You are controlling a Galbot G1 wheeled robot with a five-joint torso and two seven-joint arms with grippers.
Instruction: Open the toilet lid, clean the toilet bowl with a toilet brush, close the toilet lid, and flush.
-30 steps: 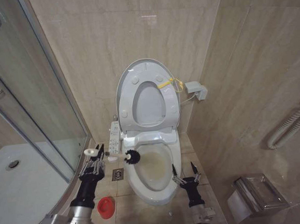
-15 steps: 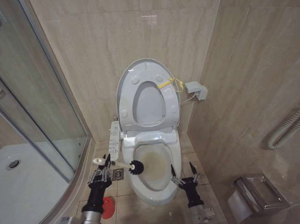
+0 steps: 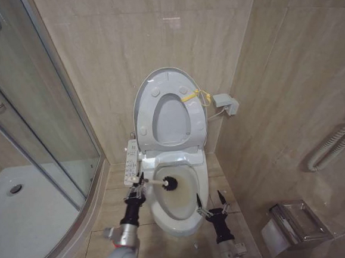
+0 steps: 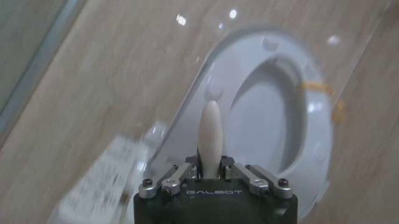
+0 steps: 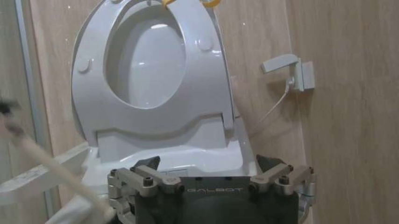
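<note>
Toilet bowl (image 3: 176, 195): white ceramic, beige inside, centre of the head view against the far wall. Bare of the brush a second ago; the bristles now sit inside its left rim. Judged: the cleaning step has just begun, lid-closing and flushing not yet done.

Toilet lid (image 3: 170, 112): raised upright against the far wall with the seat ring (image 3: 170, 129) folded up in front of it, unchanged over the last second. The right wrist view shows it large, round bumpers visible on the ring.

Left gripper (image 3: 136, 193): has shifted right and farther in, from beside the floor drain to the bowl's near-left edge. Fingers closed narrow on the brush handle; the left wrist view confirms this, the pale handle end rising between them.

Right gripper (image 3: 210, 205): hangs at the bowl's near-right edge, fingers spread wide, holding nothing; barely moved.

Toilet brush (image 3: 162, 182): white handle held low, dark head swung over the rim and pointing right into the bowl. The red holder is now hidden behind the left arm.

View differences: the head view alone gives the bristle head and its place in the bowl. The left wrist view gives the grip and the knob end. The right wrist view gives the wall box (image 5: 290, 70) with its cable, plus the handle as a blurred pale bar at its edge.
</note>
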